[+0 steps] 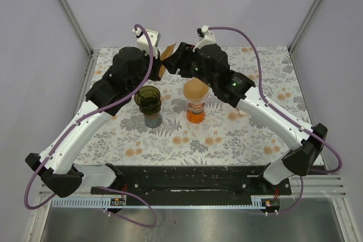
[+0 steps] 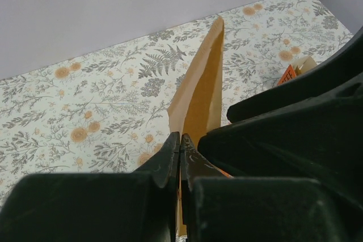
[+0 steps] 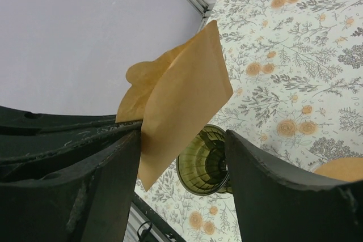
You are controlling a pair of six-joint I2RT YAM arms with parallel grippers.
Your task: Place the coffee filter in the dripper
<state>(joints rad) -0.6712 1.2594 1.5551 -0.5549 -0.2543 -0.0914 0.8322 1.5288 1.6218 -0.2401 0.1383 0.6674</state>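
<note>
**Operator:** What is holding the paper?

**Guide:** Check your left gripper (image 2: 180, 151) first. Its jaws are pressed together on the lower edge of the coffee filter (image 2: 198, 94), and the sheet rises out of them edge-on, above the table (image 2: 85, 123). Your right gripper (image 3: 184, 137) is open. The filter hangs between its two fingers (image 3: 113, 162), with one edge against or just beside the finger on the left of that view and well apart from the other.

**Operator:** How will it handle?

**Guide:** Treat it as very light, thin, soft paper. It will likely bend, crease or flutter under a quick move, and it could tear if both arms pull on it. Take hold near a seam or folded edge, not at the free tip. A light pinch should be enough.

**Operator:** Where is the target?

**Guide:** The green glass dripper (image 3: 207, 160) stands on the table beyond and below the filter, mouth up, apart from the paper. In the overhead view it sits nearer the arm bases than the filter does, beside an orange dripper (image 1: 195, 111). You have yet to lower the filter into it.
</note>
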